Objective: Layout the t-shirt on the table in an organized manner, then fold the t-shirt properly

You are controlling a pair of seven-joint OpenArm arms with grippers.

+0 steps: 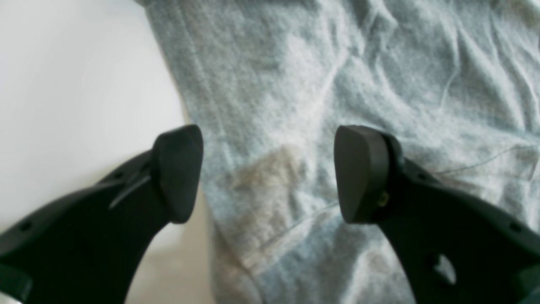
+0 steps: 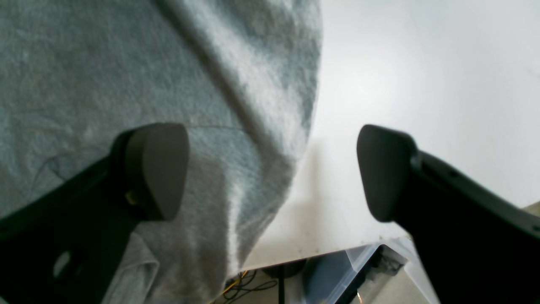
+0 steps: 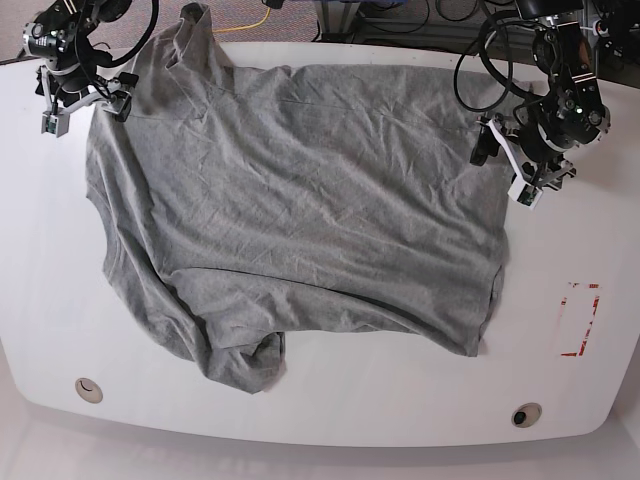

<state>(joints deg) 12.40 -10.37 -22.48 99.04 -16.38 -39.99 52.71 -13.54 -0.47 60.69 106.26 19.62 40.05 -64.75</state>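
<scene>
Across the middle of the white surface (image 3: 330, 400) lies the grey t-shirt (image 3: 300, 220), spread wide and wrinkled, no lettering visible. The left gripper (image 3: 508, 158) hovers open at one edge; the right gripper (image 3: 85, 103) hovers open at the opposite edge.

Light is bright and even, falling from above. The table (image 3: 330, 395) glares softly white in the base view, which is sharp, though its edges bow near the frame corners. Both wrist views are soft: the t-shirt (image 1: 295, 105) beyond the left gripper (image 1: 268, 173) blurs (weave barely readable), and the right gripper (image 2: 272, 171) has hazy fingertips with a faint shadow beneath them.
</scene>
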